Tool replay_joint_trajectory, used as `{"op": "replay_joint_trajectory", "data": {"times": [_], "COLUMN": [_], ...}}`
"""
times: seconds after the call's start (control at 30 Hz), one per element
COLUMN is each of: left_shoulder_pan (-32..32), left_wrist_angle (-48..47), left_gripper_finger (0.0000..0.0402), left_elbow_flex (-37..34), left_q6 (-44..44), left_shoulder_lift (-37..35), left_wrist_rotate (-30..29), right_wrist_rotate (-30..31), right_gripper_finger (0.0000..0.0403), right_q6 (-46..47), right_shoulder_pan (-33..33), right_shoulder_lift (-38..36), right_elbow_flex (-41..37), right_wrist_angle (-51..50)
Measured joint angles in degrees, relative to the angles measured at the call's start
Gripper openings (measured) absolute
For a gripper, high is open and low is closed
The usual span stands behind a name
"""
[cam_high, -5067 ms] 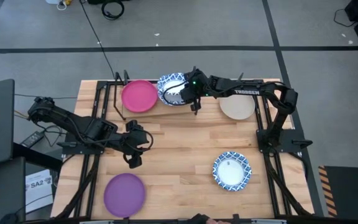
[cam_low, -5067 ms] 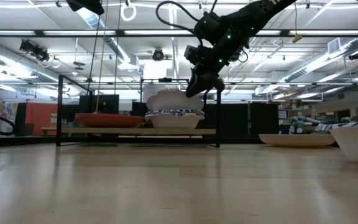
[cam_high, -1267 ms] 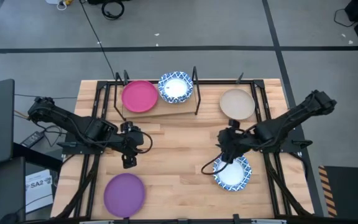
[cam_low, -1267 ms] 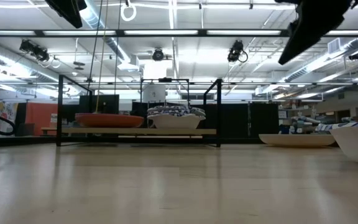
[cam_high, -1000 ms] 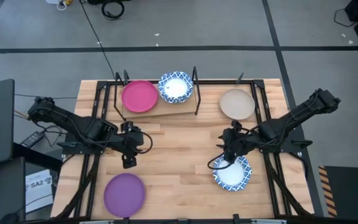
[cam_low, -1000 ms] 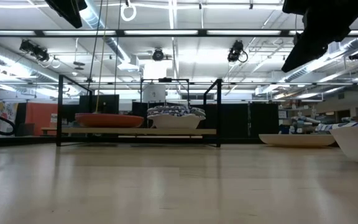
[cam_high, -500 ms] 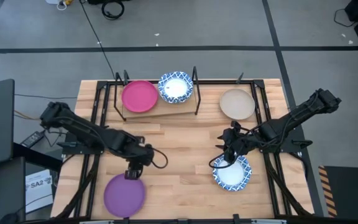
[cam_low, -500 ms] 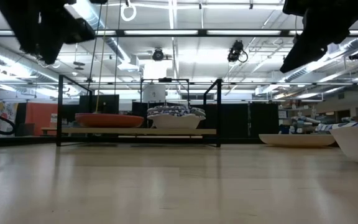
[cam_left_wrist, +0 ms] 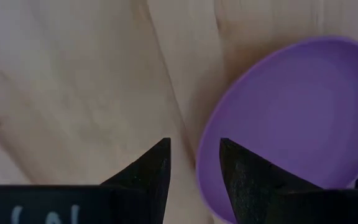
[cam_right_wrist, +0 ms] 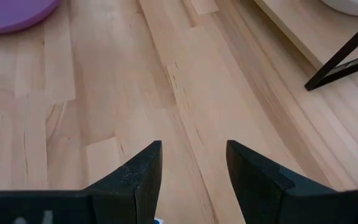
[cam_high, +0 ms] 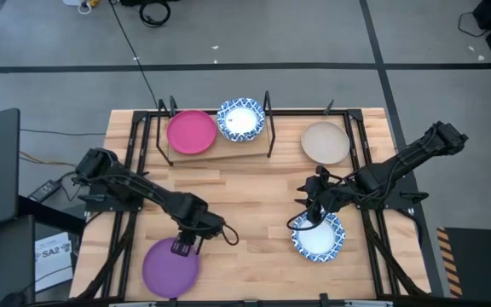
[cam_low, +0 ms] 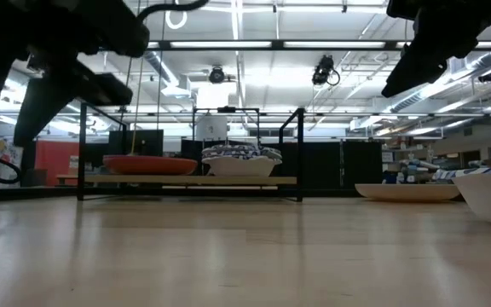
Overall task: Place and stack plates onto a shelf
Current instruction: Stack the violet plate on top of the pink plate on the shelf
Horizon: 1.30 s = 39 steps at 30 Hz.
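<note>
Left end effector point(cam_left_wrist: 193, 163): fingers spread, over purple plate point(cam_left_wrist: 291, 130) rim.
Right end effector point(cam_right_wrist: 191, 163): spread, above patterned plate point(cam_high: 319, 237).

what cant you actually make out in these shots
- How many plates sit under the blue-and-white plate on the shelf: the high view shows only the top one; the low view is too small to count.
- Low view: purple plate is out of frame; the left arm's dark bulk fills that corner.
- Left wrist view: blurred, so whether the open left gripper touches the purple plate's rim is unclear.
</note>
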Motion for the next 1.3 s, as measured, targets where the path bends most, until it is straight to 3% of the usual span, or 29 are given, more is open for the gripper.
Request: {"op": "replay_joint_trajectory", "data": {"times": [0.73,1.3], "left_shoulder_pan": [-1.8,-1.9], "left_wrist_angle": [3.6,3.7], "left_gripper_finger": [0.0143,0.0141], "left_elbow_flex": [0.0,0.0], "left_q6": [2.6,3.3], "left_shoulder_lift": [12.3,12.8], "left_wrist_rotate": [5.9,6.3], "right_wrist_rotate": [-1.7,-1.7], "right_gripper_finger": [0.0185,0.0185], "right_q6": [0.0,-1.5], "right_shoulder_pan": [0.0,0.0], "right_shoulder_lift": [0.0,0.0], "right_elbow_flex": [0.0,0.0], "right_wrist_angle": [0.8,1.1]}}
